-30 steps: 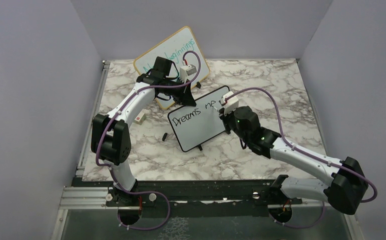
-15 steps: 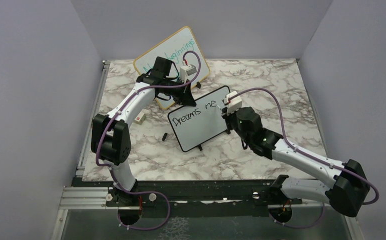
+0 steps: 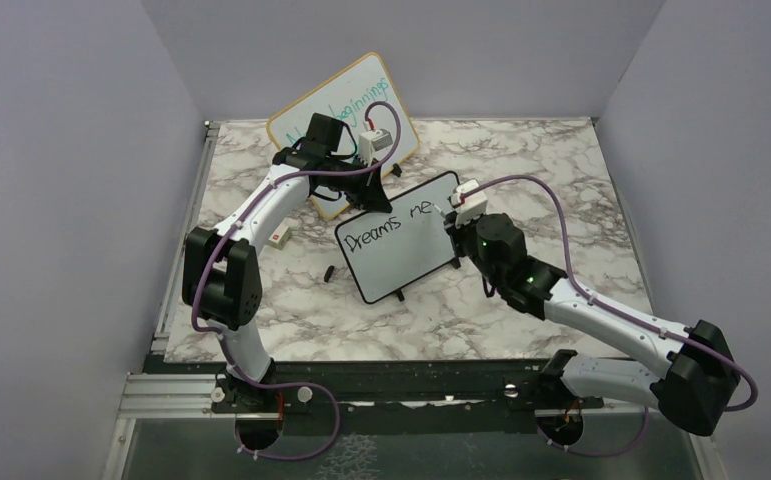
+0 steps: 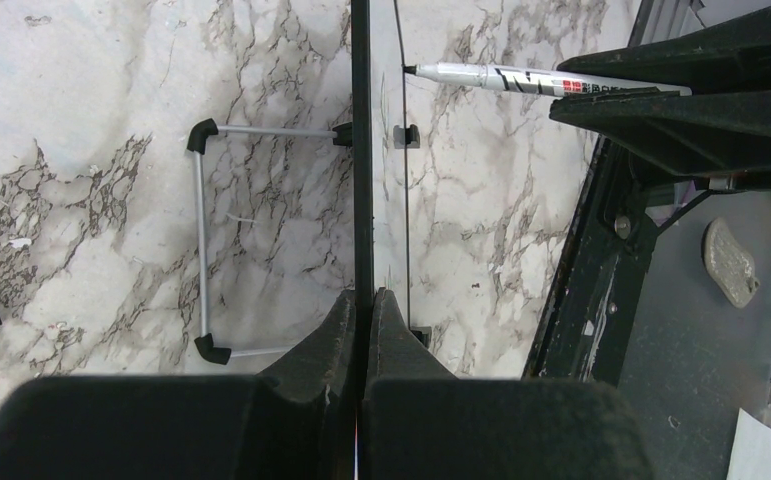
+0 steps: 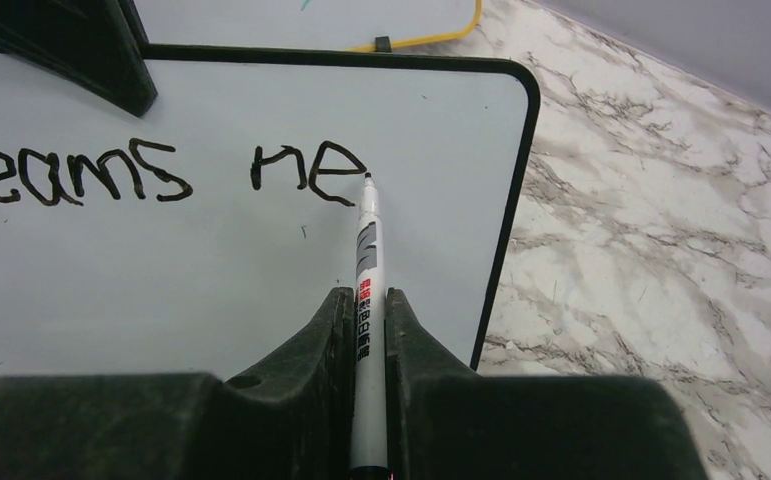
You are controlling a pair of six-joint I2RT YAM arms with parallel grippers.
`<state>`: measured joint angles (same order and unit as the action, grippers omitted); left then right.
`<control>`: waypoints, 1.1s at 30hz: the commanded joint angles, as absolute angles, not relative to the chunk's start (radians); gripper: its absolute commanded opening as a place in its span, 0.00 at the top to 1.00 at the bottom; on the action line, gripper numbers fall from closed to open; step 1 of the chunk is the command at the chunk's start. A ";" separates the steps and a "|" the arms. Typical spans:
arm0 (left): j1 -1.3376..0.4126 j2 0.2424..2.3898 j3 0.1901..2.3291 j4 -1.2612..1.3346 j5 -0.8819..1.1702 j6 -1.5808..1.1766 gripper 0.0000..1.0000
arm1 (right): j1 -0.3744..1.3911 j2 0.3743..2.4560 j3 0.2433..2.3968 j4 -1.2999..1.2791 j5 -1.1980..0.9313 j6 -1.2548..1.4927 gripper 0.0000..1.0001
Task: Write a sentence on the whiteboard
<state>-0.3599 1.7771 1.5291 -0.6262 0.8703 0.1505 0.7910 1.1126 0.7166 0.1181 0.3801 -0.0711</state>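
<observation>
Right gripper (image 5: 366, 312) clamped on marker (image 5: 367, 235); tip just ahead, touching whiteboard (image 5: 211, 270) at end of sentence (image 5: 141, 172), black letters "Dreams ne". Board: white face, thin black frame, rounded corners. Left gripper (image 4: 363, 315) pinched shut on its edge.

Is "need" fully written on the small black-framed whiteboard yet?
No: the black handwriting on the small black-framed whiteboard stops at "ne", with the white marker's tip at the "e".
</observation>
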 commanded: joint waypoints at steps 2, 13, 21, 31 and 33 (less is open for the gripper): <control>-0.359 1.819 1.499 -0.666 0.804 0.185 1.00 | 0.780 1.118 0.706 0.164 0.408 -0.067 1.00; -0.359 1.816 1.499 -0.667 0.808 0.186 1.00 | 0.774 1.139 0.710 0.166 0.398 -0.064 1.00; -0.359 1.815 1.499 -0.667 0.810 0.187 1.00 | 0.771 1.159 0.706 0.177 0.406 -0.062 1.00; -0.359 1.814 1.499 -0.667 0.816 0.190 1.00 | 0.763 1.155 0.712 0.163 0.456 -0.063 1.00; -0.359 1.814 1.500 -0.667 0.817 0.190 1.00 | 0.762 1.154 0.711 0.165 0.461 -0.066 1.00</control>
